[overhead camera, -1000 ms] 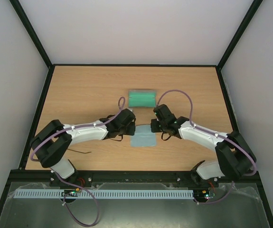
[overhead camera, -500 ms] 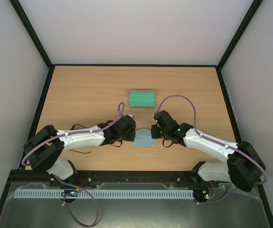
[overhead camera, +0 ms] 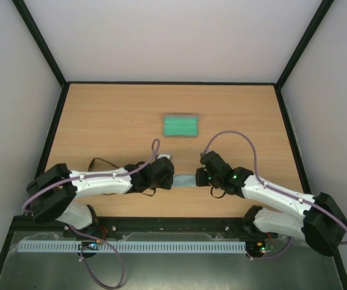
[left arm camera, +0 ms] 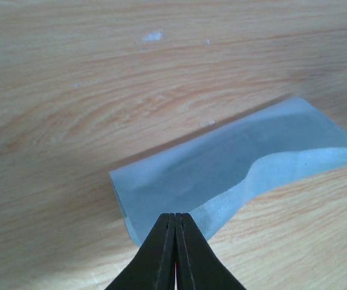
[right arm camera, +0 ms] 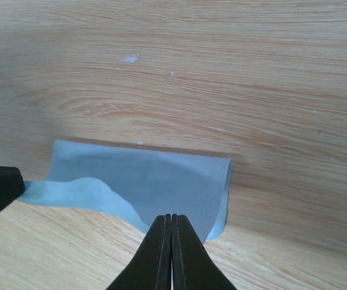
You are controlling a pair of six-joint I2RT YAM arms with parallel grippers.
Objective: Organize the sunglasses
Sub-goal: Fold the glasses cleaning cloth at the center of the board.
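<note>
The left gripper (left arm camera: pixel 175 216) has its jaws pressed fully together, their tips pinching the near edge of a light blue cloth (left arm camera: pixel 221 175). The right gripper (right arm camera: pixel 171 217) is closed the same way on the opposite end of the cloth (right arm camera: pixel 149 181). In both wrist views one layer of the cloth is folded over the other, with a wavy free edge. From above, the two grippers face each other low over the table (overhead camera: pixel 113 109), the left gripper (overhead camera: pixel 173 179) and the right gripper (overhead camera: pixel 199 180) with the cloth (overhead camera: pixel 186 180) as a narrow strip between them.

The sunglasses (overhead camera: pixel 98 161) seem to be the fine dark curved line just behind the left arm's forearm, well to the left of both grippers, though it is too thin to tell for sure. Neither gripper touches it. Farther back, an open case (overhead camera: pixel 180 125) with a green inside lies apart from both grippers.
</note>
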